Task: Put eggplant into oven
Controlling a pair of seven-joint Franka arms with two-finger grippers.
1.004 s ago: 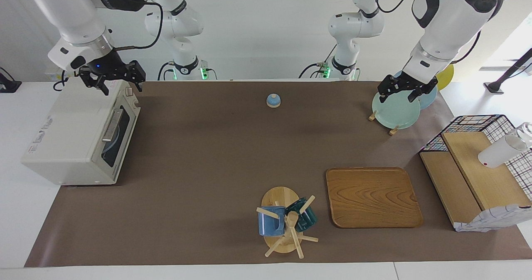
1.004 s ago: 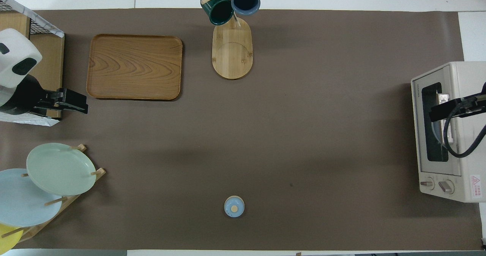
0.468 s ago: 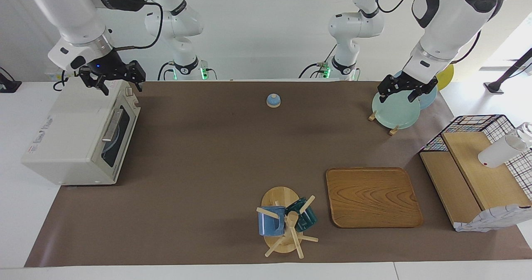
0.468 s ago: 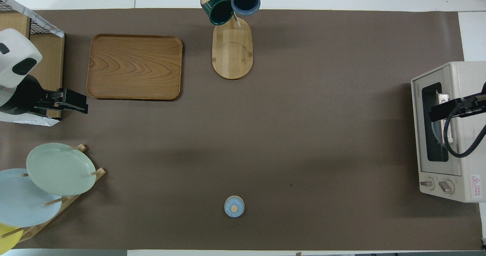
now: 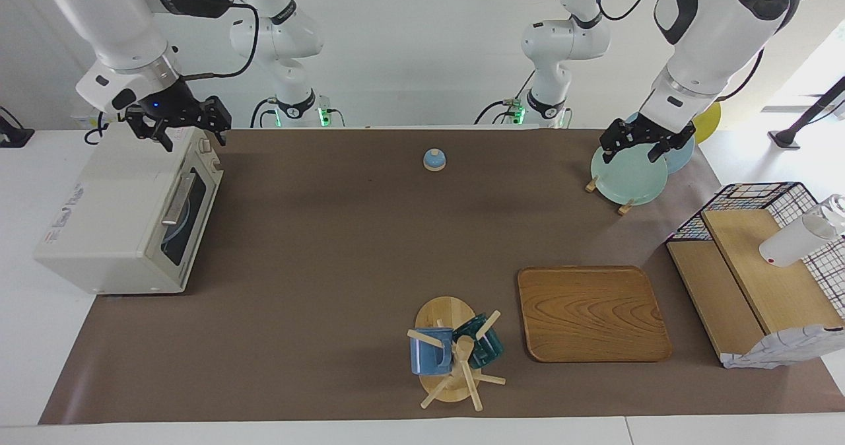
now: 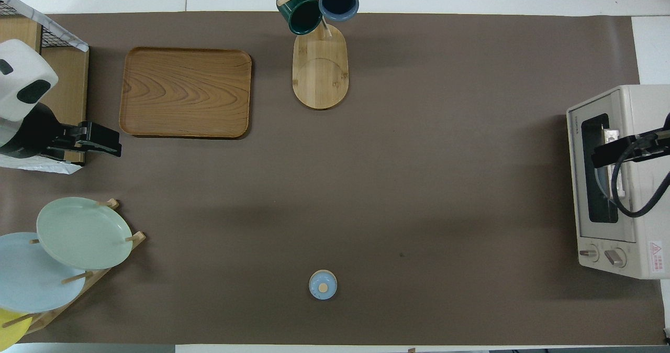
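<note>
The cream-white oven [image 5: 125, 214] stands at the right arm's end of the table with its dark glass door shut; it also shows in the overhead view [image 6: 617, 180]. The eggplant is not visible in either view. My right gripper [image 5: 191, 138] hangs open and empty over the top of the oven, at the end nearer the robots, and also shows in the overhead view [image 6: 602, 156]. My left gripper [image 5: 632, 153] is open and empty over the plate rack at the left arm's end; it also shows in the overhead view [image 6: 112, 146].
A rack with a pale green, a light blue and a yellow plate, a small blue bell [image 5: 434, 160], a wooden tray [image 5: 591, 313], a mug tree with two mugs [image 5: 452, 356] and a wire basket with wooden boards [image 5: 759, 267] stand on the brown mat.
</note>
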